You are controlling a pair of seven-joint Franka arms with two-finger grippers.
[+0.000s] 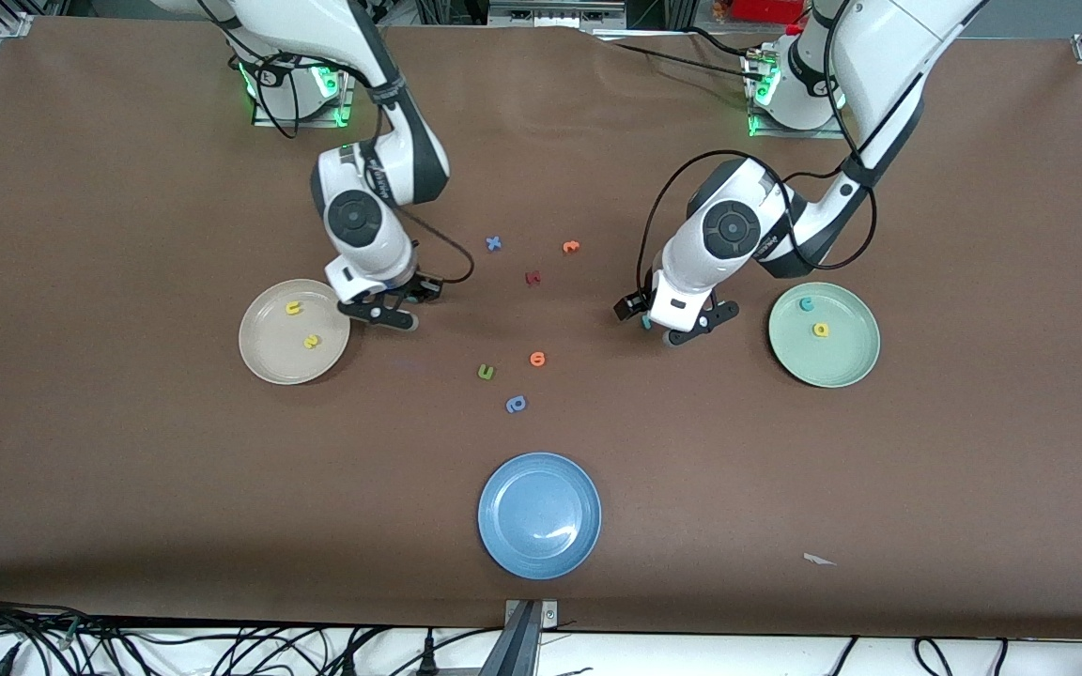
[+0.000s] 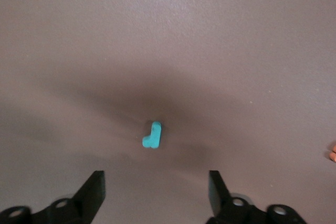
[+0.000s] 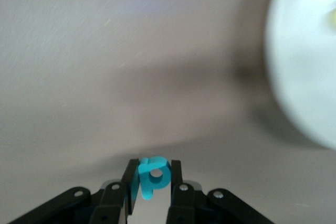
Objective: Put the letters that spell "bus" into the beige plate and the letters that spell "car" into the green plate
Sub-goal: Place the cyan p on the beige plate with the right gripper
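Teal "b" [image 3: 153, 176] sits clenched between the right end effector's [image 1: 389, 315] fingers, hovering just beside the beige plate [image 1: 270, 361], at about its 2 o'clock rim in the front view. Yellow "u" [image 1: 293, 307] and "s" [image 1: 312, 342] lie in that plate already. Judgement: carry the "b" over bare plate, lower, then release, so it doesn't bounce out.

Teal "r" [image 2: 152, 135] lies on the counter [image 1: 128, 469] below the left end effector [image 1: 688, 330], whose fingers stand apart and hold nothing. Centre them around it before closing. Green plate [image 1: 856, 361], at that end effector's 3 o'clock, holds the "c" [image 1: 806, 303] and "a" [image 1: 821, 330].
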